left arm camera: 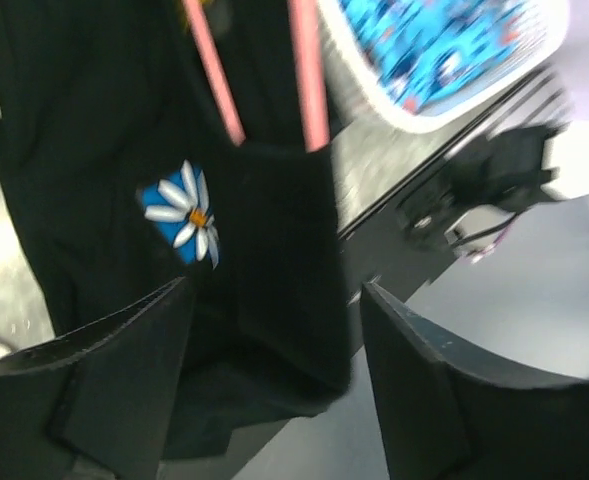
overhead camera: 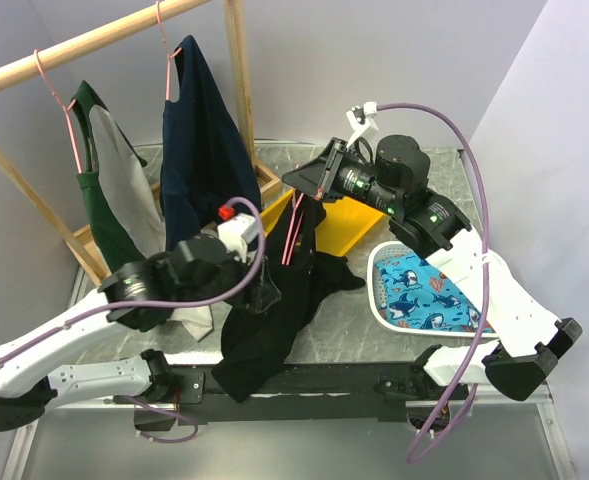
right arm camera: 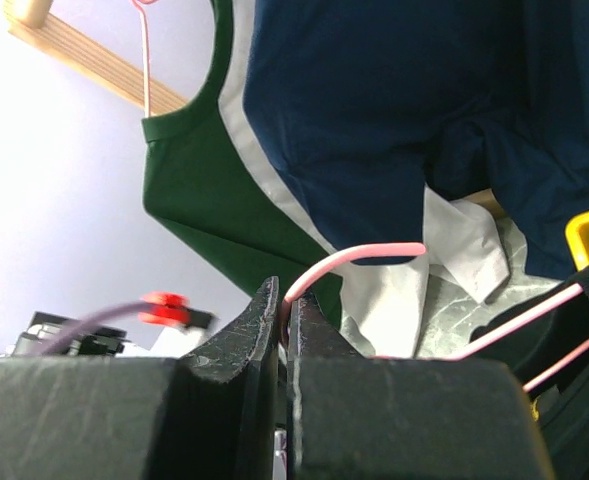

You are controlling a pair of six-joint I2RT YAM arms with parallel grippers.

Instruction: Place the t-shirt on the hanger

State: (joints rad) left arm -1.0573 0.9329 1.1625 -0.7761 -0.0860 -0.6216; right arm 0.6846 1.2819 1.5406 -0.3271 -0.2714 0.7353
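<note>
My right gripper [overhead camera: 302, 186] is shut on the hook of the pink hanger [overhead camera: 292, 240] and holds it above the table. In the right wrist view the hook [right arm camera: 359, 255] curves out of the closed jaws [right arm camera: 284, 300]. The black t-shirt [overhead camera: 274, 320] hangs around the hanger and trails down to the table's front edge. My left gripper [overhead camera: 267, 292] is at the shirt's left side. In the left wrist view it is open [left arm camera: 274, 290], with the shirt's hem between the fingers, the daisy print [left arm camera: 186, 212] just beyond, and the two pink hanger wires [left arm camera: 310, 75] running into the shirt.
A wooden rack with a rail [overhead camera: 94, 40] stands at back left, with a green-and-grey shirt [overhead camera: 114, 190] and a navy shirt [overhead camera: 204, 140] on pink hangers. A yellow bin [overhead camera: 349, 225] sits behind the shirt. A white basket [overhead camera: 379, 290] with shark-print fabric [overhead camera: 434, 295] is at right.
</note>
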